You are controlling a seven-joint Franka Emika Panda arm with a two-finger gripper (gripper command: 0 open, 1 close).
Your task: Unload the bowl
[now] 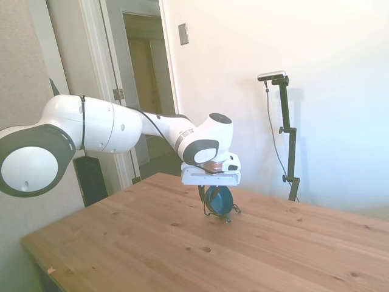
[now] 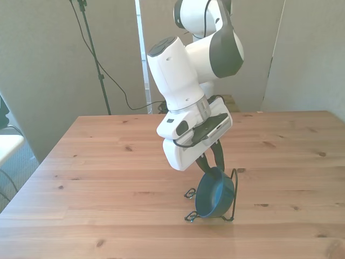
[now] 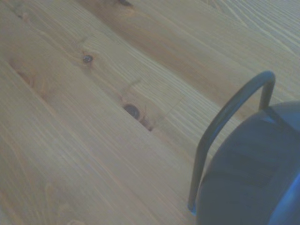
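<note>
A wooden table (image 2: 108, 156) carries a thin dark wire rack (image 2: 233, 186) near its middle. The white arm (image 1: 109, 128) reaches in low, wrist bent downward over the rack. The gripper (image 2: 211, 162) points down, its dark fingers (image 2: 220, 154) straddling the rim of the bowl (image 2: 214, 193): small, glossy, dark blue-teal, standing on edge in the rack. Whether they clamp it, I cannot tell.

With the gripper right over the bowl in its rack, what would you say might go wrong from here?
1. The bowl stands on edge in a light wire rack; a lift could snag the wires and drag or tip the rack.
2. The gripper meets only the glossy rim, so the bowl may slip and drop onto the table.
3. The wrist view shows little, so alignment is hard to check.
</note>
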